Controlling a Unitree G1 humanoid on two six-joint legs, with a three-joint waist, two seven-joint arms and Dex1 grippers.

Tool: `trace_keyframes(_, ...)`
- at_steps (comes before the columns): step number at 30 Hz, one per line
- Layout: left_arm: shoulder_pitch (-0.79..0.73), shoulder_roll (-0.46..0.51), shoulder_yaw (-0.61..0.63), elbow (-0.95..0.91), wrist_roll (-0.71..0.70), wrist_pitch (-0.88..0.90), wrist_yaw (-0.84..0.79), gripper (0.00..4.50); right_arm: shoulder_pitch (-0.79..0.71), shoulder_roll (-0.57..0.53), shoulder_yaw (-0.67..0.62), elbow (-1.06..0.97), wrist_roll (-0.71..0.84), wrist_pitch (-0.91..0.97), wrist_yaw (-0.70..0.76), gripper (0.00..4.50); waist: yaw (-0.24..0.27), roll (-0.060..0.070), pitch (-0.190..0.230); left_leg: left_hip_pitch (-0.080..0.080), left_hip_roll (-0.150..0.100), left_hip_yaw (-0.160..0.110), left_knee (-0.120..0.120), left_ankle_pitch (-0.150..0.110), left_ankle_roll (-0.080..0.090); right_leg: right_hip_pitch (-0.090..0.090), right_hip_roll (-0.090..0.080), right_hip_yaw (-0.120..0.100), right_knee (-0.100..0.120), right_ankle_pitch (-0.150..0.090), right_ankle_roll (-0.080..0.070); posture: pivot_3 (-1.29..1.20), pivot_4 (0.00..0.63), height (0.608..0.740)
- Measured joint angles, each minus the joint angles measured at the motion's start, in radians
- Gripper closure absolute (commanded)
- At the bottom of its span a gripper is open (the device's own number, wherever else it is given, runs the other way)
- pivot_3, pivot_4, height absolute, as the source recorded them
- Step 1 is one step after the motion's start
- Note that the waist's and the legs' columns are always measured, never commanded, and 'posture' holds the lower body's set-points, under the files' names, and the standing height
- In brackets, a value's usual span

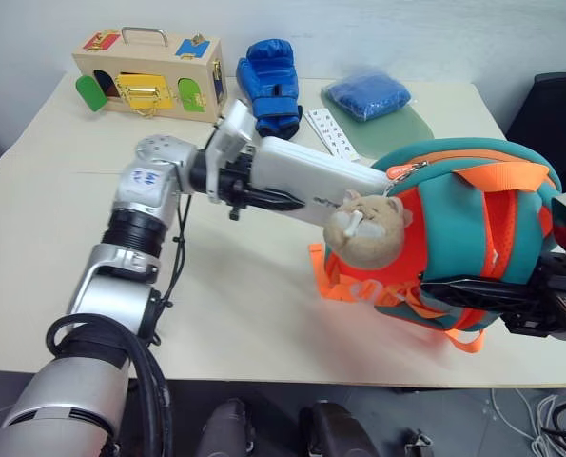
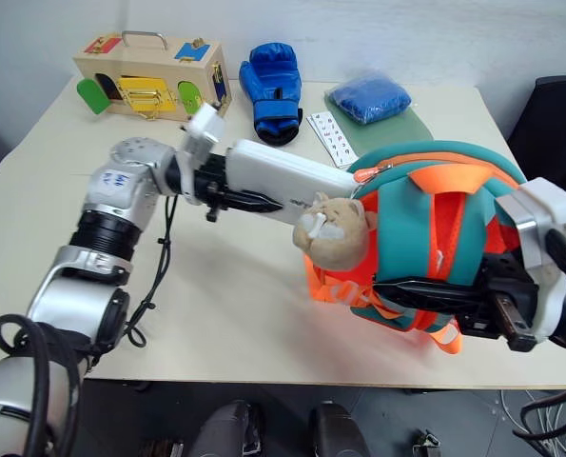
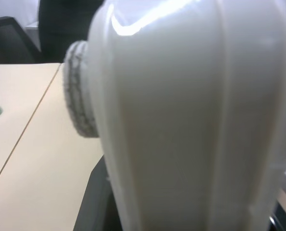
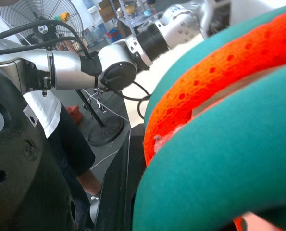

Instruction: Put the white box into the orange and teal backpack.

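Task was roughly midway: left gripper clamped the white box in the air, its far end at the zipper opening of the orange and teal backpack, not inside yet. Right gripper, pressed together, pinched the backpack's lower edge. Dark lettering on the box was unreadable.

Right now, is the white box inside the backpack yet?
Not fully: white box only reaches backpack opening, left gripper holding it.
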Motion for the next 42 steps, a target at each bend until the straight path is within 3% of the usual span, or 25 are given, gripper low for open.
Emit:
trace_keyframes(5,-0.057,-0.171,-0.026,0.059,0.057,-0.021,0.043,3.17,-0.065,0.034,0.092,-0.019,-0.062,-0.044,-0.031,4.48,-0.002,0.000,0.000,0.000,0.000,0.000,0.000,0.000,0.000,0.000,0.000,0.000,0.000,0.000,0.000,0.00,0.150,0.740)
trace_keyframes(9,-0.061,-0.304,-0.043,0.061,0.102,-0.020,0.145,1.88,-0.105,0.082,0.175,-0.022,-0.153,-0.084,-0.085,4.50,-0.002,0.000,0.000,0.000,0.000,0.000,-0.001,0.000,0.000,0.000,0.000,0.001,0.000,0.000,0.000,0.00,0.150,0.740)
trace_keyframes(13,-0.053,-0.261,-0.041,0.007,0.106,0.035,0.146,0.76,-0.112,0.097,0.197,-0.021,-0.184,-0.087,-0.115,4.50,-0.015,0.000,0.000,0.002,0.000,0.000,-0.004,0.001,-0.002,-0.002,0.003,0.005,0.002,0.000,0.000,0.00,0.150,0.740)
trace_keyframes(16,-0.034,-0.147,-0.018,-0.045,0.090,0.085,0.088,0.02,-0.089,0.104,0.202,-0.023,-0.188,-0.087,-0.118,4.50,-0.024,0.001,0.000,0.003,0.001,-0.002,-0.006,0.003,-0.005,-0.002,0.004,0.004,0.004,0.000,0.000,0.00,0.150,0.740)
trace_keyframes(20,-0.015,-0.002,0.036,-0.113,0.027,0.187,0.000,0.02,-0.070,0.128,0.211,-0.031,-0.198,-0.087,-0.136,4.50,-0.025,0.001,0.000,0.002,0.001,-0.003,-0.005,0.003,-0.005,-0.002,0.004,0.003,0.008,0.000,0.000,0.00,0.150,0.740)
trace_keyframes(26,0.000,0.193,0.095,-0.262,-0.091,0.315,-0.001,0.02,-0.067,0.143,0.225,-0.037,-0.204,-0.102,-0.165,4.50,-0.024,0.001,0.000,0.002,-0.001,-0.007,-0.003,0.003,-0.005,-0.001,0.002,0.002,0.008,0.000,0.000,0.00,0.150,0.740)
trace_keyframes(36,0.135,0.142,0.128,-0.599,-0.223,0.461,0.070,0.02,-0.068,0.153,0.227,-0.040,-0.200,-0.104,-0.206,4.50,-0.005,0.001,0.000,0.001,-0.003,-0.013,0.001,0.003,-0.004,0.003,0.002,0.002,0.008,0.000,0.000,0.00,0.150,0.740)
trace_keyframes(42,0.175,0.100,0.036,-0.647,-0.122,0.340,0.153,0.02,-0.076,0.153,0.227,-0.042,-0.185,-0.104,-0.227,4.50,-0.004,0.001,0.000,0.001,-0.004,-0.013,0.002,0.003,-0.003,0.004,0.002,0.002,0.006,0.000,0.000,0.00,0.150,0.740)
